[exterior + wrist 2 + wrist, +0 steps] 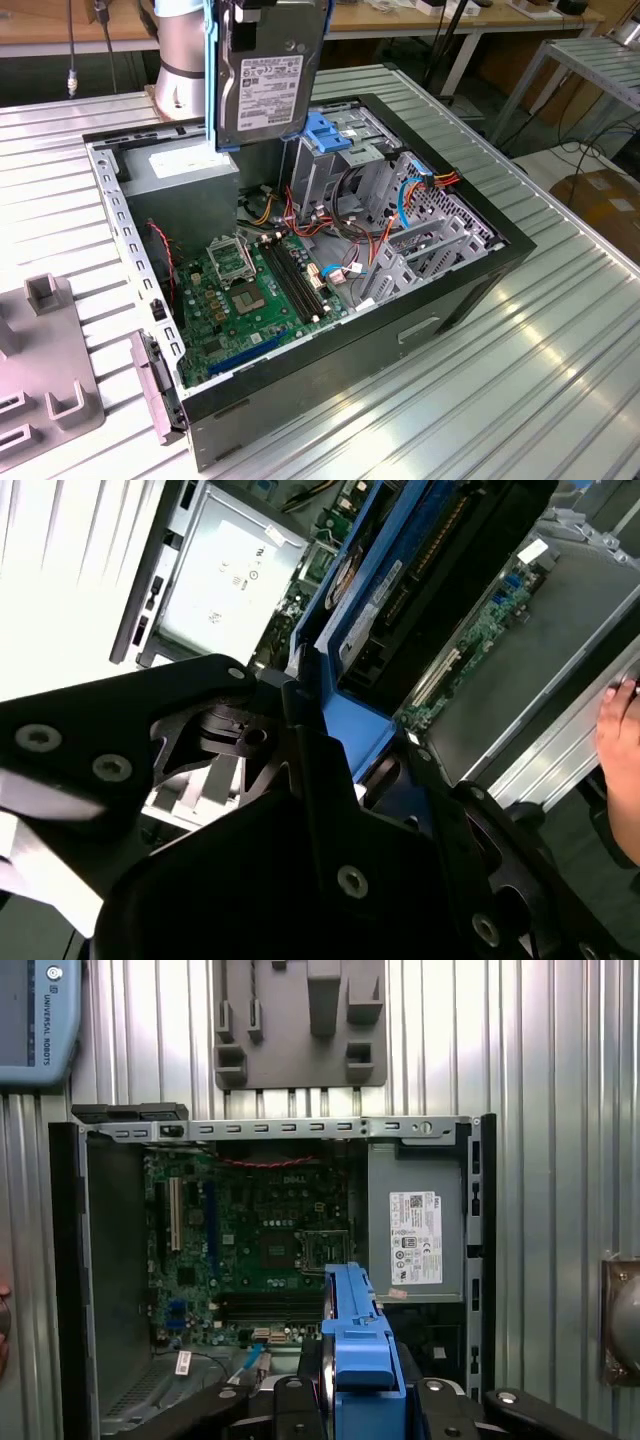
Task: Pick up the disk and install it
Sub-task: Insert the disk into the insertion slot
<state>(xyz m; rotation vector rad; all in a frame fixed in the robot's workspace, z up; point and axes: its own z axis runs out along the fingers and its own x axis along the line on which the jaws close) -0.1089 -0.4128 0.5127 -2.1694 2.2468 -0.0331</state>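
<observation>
One disk (pixel 262 75) in the air, not seated. The gripper (pixel 365 1405) holds it on edge, label face toward the exterior camera. It hangs over the open computer case (pixel 450 300), roughly above the power supply (pixel 185 175) and near the drive cage (pixel 335 175). In the first wrist view the fingers (pixel 295 1405) sit either side of the disk and pinch its blue plastic frame. Nothing else touches the disk, and it is well above the motherboard (pixel 245 290).

Judged status: pick done, install not done. Cannot tell whether the cage bay is free. The blue latch (pixel 325 130) sits on top of the cage.

Risks from here:
- The grip is on the plastic frame, not on metal. The frame can flex, so any side load may tilt the disk or let it slip in the fingers.
- The cage opening looks tight. A small yaw or tilt error would put a frame corner into the cage wall or latch and jam it.
- Loose wires (pixel 375 235) and a blue cable (pixel 405 195) lie right by the cage. A descending disk could snag or pinch them.
- A dropped disk would land on the motherboard or power supply.
- A person's hand (pixel 620 745) shows near the case edge in the second wrist view. That is a pinch hazard if the arm moves that way.
</observation>
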